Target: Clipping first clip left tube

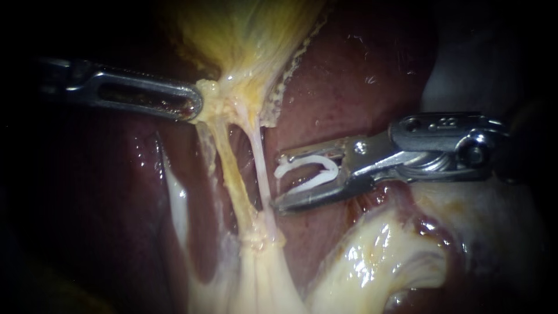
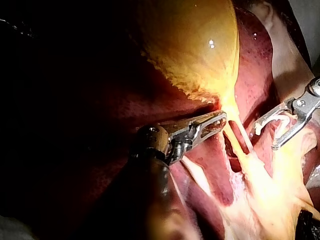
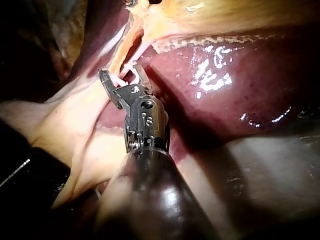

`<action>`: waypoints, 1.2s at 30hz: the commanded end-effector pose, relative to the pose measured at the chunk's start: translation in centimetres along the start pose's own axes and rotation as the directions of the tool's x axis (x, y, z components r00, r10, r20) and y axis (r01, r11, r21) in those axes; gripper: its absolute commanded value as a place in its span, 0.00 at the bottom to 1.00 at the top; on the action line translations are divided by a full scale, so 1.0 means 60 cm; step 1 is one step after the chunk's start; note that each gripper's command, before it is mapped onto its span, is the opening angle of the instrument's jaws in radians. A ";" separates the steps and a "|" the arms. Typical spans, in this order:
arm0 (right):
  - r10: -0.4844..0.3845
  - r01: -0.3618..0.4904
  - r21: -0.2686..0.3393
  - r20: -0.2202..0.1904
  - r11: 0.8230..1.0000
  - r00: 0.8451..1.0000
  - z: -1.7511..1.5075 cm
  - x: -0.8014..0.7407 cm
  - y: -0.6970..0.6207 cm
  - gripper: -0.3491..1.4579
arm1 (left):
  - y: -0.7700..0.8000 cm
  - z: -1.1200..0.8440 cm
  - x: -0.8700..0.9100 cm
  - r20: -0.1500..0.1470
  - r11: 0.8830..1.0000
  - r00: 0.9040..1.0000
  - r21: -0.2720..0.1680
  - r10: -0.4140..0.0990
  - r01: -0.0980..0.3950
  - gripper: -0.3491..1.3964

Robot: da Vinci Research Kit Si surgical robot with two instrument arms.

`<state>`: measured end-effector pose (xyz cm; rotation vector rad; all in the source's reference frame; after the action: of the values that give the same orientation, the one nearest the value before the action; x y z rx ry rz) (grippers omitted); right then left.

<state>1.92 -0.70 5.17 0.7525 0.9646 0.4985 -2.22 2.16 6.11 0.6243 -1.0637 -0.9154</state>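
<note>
My left instrument [image 1: 196, 107] comes in from the left across the dark liver [image 1: 343, 75]. Its slotted jaws are closed on the narrow lower end of the yellow gallbladder [image 1: 244, 35], gripping the pale knot of tissue there. From that knot two tubes run down over the liver, both stretched taut. They meet again lower down in a mass of whitish tissue [image 1: 261, 273].

The left tube [image 1: 229, 168] is the thicker, yellowish one. The right tube [image 1: 260, 157] is thin and pale and lies just beside it, with a narrow gap of liver showing between them.

My right instrument [image 1: 279, 181] comes in from the right. Its jaws stand wide apart with an open white clip [image 1: 308, 174] seated between them, one leg lying against each jaw. The jaw tips are just beside the right tube, on its far side from the left tube. The lower tip is almost against it, and I cannot tell whether it touches. Neither tube lies inside the clip. The left tube is apart from the jaws, with the right tube between.

In the left wrist view, my left instrument [image 2: 222, 119] holds the gallbladder [image 2: 195, 45] where it narrows. My right instrument [image 2: 266, 137] is spread open beyond the tubes.

In the right wrist view, my right instrument [image 3: 120, 75] points at the tubes with its jaws apart.
</note>
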 end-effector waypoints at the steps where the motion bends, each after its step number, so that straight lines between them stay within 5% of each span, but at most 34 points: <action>1: 0.003 -0.003 0.000 -0.003 1.000 1.000 0.0002 0.0000 -0.0001 0.42 | 0.0001 0.0000 0.0001 0.000 1.000 1.000 0.000 0.000 0.000 0.00; 22: 0.023 -0.023 0.028 -0.024 0.999 0.999 0.0038 -0.0006 -0.0016 0.43 | 0.0003 0.0003 0.0004 -0.001 1.000 1.000 0.002 0.001 -0.001 0.00; 36: 0.033 -0.033 0.044 -0.011 0.998 0.999 0.0069 -0.0043 0.0013 0.44 | 0.0004 0.0004 0.0006 -0.003 1.000 1.000 0.000 0.002 -0.002 0.00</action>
<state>2.15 -0.97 5.54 0.8061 0.9781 0.5132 -2.23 2.14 6.15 0.6247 -1.0613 -0.9120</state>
